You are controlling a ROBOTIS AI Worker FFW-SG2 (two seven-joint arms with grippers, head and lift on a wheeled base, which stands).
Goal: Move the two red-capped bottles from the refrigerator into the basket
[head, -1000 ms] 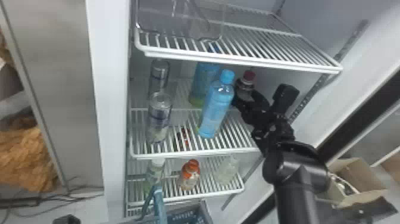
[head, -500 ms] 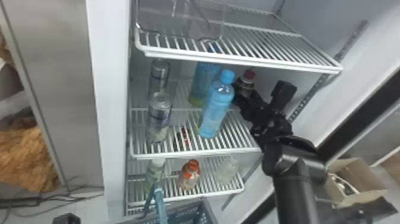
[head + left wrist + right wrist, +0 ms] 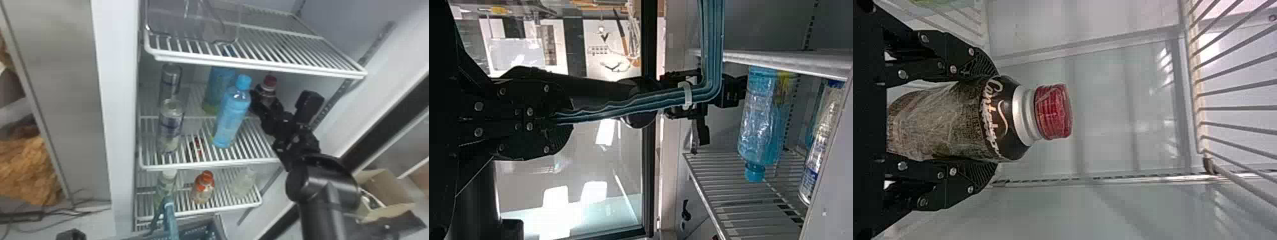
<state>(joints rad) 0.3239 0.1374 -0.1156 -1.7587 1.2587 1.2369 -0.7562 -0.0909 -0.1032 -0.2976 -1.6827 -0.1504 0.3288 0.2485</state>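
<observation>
And there I see the blue-capped bottle (image 3: 231, 115), a blue-green bottle (image 3: 220, 87) right behind it! Left of them, a clear banded bottle (image 3: 170, 127), with a silvery bottle (image 3: 170, 79) behind. Up top, I've got a clear bin (image 3: 191, 22)! Out right, an open cardboard box (image 3: 387, 191); low left, cables (image 3: 86, 204) trailing!
</observation>
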